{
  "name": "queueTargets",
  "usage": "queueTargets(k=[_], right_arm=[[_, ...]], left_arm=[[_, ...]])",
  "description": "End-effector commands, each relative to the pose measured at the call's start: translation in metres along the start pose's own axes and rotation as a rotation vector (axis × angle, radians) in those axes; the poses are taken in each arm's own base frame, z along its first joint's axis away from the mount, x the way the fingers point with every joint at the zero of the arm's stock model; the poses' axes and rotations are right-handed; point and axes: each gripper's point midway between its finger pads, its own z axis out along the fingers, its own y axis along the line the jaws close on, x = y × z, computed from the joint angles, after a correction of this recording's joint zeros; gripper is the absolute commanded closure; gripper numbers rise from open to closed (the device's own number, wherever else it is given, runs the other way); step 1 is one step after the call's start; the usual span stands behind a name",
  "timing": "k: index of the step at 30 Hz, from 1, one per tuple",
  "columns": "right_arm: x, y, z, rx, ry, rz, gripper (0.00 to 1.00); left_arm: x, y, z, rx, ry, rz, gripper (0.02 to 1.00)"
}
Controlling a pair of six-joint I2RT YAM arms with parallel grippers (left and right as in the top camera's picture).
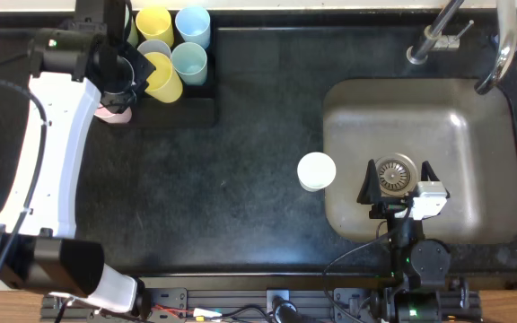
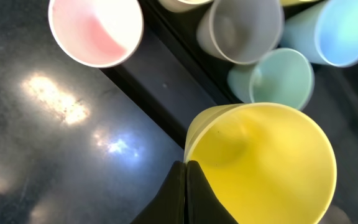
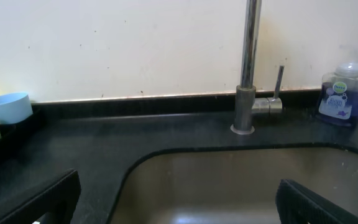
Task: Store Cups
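Your dark worktop (image 1: pixel 258 108): sink (image 1: pixel 474 126) inset right; black tray (image 1: pixel 187 112) far left, pink cup (image 2: pixel 95 28) in it; white cup (image 1: pixel 316 170) near sink's left rim.

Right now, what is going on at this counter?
The left arm's fingers pinch the rim of a yellow cup at the black tray, where other cups already stand. A pink cup stands in the tray and a white cup near the sink. The right arm's fingers are open above the sink.
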Motion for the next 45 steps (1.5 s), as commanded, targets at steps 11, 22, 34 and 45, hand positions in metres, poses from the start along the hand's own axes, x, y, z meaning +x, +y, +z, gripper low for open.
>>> queueTargets(k=[11,22,34,45], right_arm=[[0.003,0.0,0.0,0.0,0.0,0.007,0.003],[0.003,0.0,0.0,0.0,0.0,0.007,0.005],[0.003,0.0,0.0,0.0,0.0,0.007,0.005],[0.003,0.0,0.0,0.0,0.0,0.007,0.003]], left_arm=[[-0.023,0.03,0.029,-0.186,-0.083,-0.031,0.982],[-0.022,0.027,0.059,-0.153,-0.097,-0.065,0.982],[-0.02,0.027,0.079,-0.136,-0.108,-0.068,0.982],[-0.014,0.033,0.09,-0.146,-0.096,-0.067,0.982]])
